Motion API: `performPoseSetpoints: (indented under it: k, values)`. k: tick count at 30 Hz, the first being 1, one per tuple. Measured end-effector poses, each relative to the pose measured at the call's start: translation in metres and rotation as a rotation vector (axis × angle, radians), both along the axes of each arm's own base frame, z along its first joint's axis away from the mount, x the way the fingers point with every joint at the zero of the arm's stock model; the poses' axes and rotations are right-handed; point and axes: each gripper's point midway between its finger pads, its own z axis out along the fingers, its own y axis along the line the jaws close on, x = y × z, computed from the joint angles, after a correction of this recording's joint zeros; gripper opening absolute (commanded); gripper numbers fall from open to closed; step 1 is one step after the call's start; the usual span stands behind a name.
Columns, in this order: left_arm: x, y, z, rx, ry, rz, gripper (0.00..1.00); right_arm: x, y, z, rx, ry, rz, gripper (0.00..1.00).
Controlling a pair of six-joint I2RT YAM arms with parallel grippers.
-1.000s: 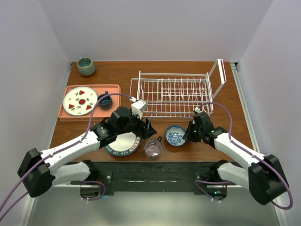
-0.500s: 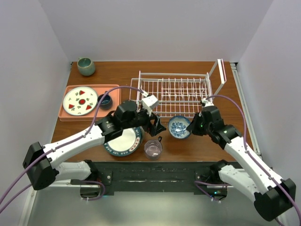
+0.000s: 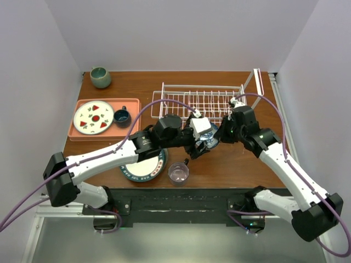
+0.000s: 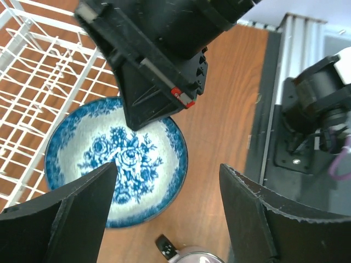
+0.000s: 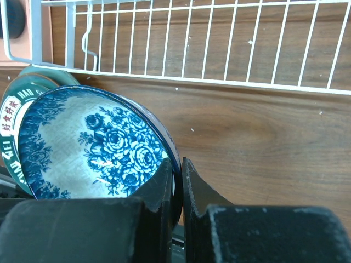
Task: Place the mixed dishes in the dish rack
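My right gripper is shut on the rim of the small blue-and-white patterned bowl, which hangs tilted just in front of the white wire dish rack. In the top view the bowl is partly hidden under my left wrist, with the right gripper at its right rim. My left gripper stands open over the bowl and holds nothing. The pinkish glass mug and the large white plate with lettered teal rim rest near the front edge.
A salmon-pink tray at the left carries a white plate with red fruit marks and a dark blue cup. A grey-green cup stands at the back left. The rack's tall end piece rises at its right.
My right gripper closed on the bowl's rim, lifted it and carried it back toward the rack. My left arm swung right, across the lettered plate, to hover over the bowl.
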Motion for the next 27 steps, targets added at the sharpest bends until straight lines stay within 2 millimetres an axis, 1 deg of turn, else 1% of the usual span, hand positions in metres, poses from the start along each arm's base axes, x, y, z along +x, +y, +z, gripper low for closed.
performPoseSetpoints:
  k: [5,8,9,10,11,13,14,16,17,19,20,23,24,25,26,27]
  values:
    - [0.006,-0.010,-0.011,0.072,-0.069,-0.006,0.79,0.003,0.001,0.003,-0.027,0.014,0.019,0.00]
    - [0.009,-0.018,-0.020,0.120,-0.095,-0.015,0.72,0.003,0.001,0.003,-0.040,0.022,0.028,0.00]
    - [0.010,-0.022,-0.024,0.141,-0.105,-0.014,0.66,0.004,0.001,0.003,-0.045,0.024,0.032,0.00]
    - [0.011,-0.026,-0.029,0.162,-0.112,-0.014,0.63,0.004,0.002,0.003,-0.047,0.025,0.034,0.00]
    - [0.012,-0.029,-0.035,0.188,-0.122,-0.010,0.56,0.005,0.002,0.003,-0.050,0.028,0.036,0.00]
    - [0.014,-0.036,-0.051,0.246,-0.138,-0.002,0.49,0.007,0.003,0.002,-0.053,0.031,0.039,0.00]
    - [0.016,-0.039,-0.061,0.286,-0.149,0.008,0.40,0.007,0.003,0.001,-0.054,0.034,0.039,0.00]
    - [0.022,-0.042,-0.078,0.348,-0.174,0.026,0.29,0.006,0.002,-0.001,-0.066,0.042,0.042,0.00]
    - [0.025,-0.044,-0.082,0.366,-0.189,0.033,0.17,0.004,0.000,-0.005,-0.082,0.059,0.037,0.00]
    - [0.026,-0.045,-0.085,0.390,-0.216,0.045,0.07,0.007,-0.003,-0.011,-0.093,0.082,0.013,0.00]
    - [0.027,-0.045,-0.085,0.400,-0.231,0.053,0.00,0.008,-0.003,-0.012,-0.091,0.091,-0.001,0.00]
    - [0.029,-0.042,-0.086,0.422,-0.256,0.071,0.00,0.013,0.000,-0.013,-0.089,0.094,-0.003,0.00]
    - [0.031,-0.041,-0.086,0.421,-0.262,0.080,0.00,0.014,0.000,-0.013,-0.090,0.093,-0.003,0.04]
    - [0.033,-0.041,-0.087,0.419,-0.267,0.089,0.00,0.015,0.001,-0.013,-0.091,0.090,-0.003,0.17]
    - [0.033,-0.041,-0.087,0.415,-0.270,0.096,0.00,0.016,0.001,-0.013,-0.091,0.090,-0.002,0.23]
    - [0.034,-0.041,-0.087,0.410,-0.272,0.100,0.00,0.016,0.001,-0.014,-0.092,0.090,-0.001,0.40]
